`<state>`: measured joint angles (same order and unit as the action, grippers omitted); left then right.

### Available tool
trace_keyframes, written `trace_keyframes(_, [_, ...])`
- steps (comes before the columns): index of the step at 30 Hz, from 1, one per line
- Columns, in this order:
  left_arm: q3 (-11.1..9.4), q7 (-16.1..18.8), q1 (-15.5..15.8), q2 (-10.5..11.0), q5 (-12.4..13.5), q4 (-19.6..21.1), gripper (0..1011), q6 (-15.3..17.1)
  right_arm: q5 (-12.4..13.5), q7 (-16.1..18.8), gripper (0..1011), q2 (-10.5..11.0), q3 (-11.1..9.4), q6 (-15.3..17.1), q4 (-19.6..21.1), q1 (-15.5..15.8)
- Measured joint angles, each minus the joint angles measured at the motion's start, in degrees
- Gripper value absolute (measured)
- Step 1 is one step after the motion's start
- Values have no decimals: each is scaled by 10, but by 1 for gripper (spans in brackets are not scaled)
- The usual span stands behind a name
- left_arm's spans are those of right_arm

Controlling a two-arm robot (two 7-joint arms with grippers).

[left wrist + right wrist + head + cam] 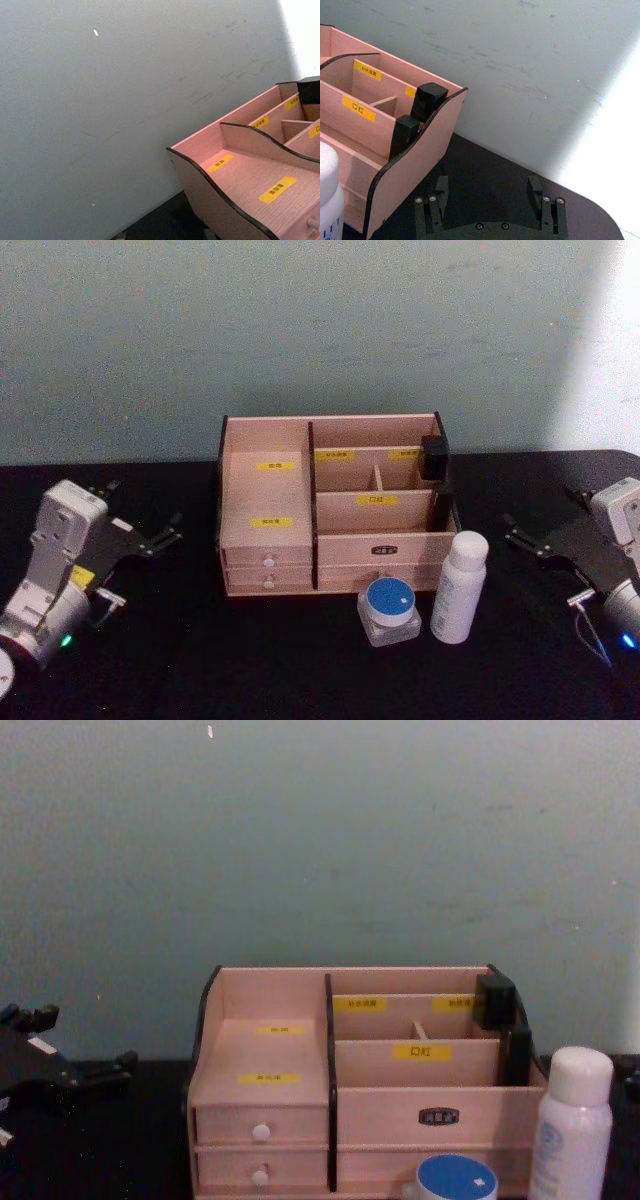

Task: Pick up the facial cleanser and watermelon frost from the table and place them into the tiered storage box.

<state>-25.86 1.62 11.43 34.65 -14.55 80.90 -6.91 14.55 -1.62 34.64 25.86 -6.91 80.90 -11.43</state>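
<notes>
The tiered storage box (268, 502) of light wood stands at the middle of the black table, also seen in the chest view (265, 1050). In front of its right half stands a white bottle, the facial cleanser (460, 586), upright. Left of the bottle sits a small clear jar with a blue lid, which I take for the watermelon frost (389, 608). My left gripper (145, 508) hovers open left of the box, holding nothing. On the far right my right gripper (542, 512) is open and empty, its fingers (441, 186) spread near the box's right wall.
Two black objects (434, 457) sit in the box's right-hand compartments against its side wall. A pale wall rises right behind the table. Bare black tabletop (200, 660) lies in front of the box and on both sides.
</notes>
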Motion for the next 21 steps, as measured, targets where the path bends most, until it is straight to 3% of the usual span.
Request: trace_keyframes(21, [0, 0, 0, 0, 0, 0, 1001, 0, 0, 0, 1002, 0, 0, 0, 0, 0])
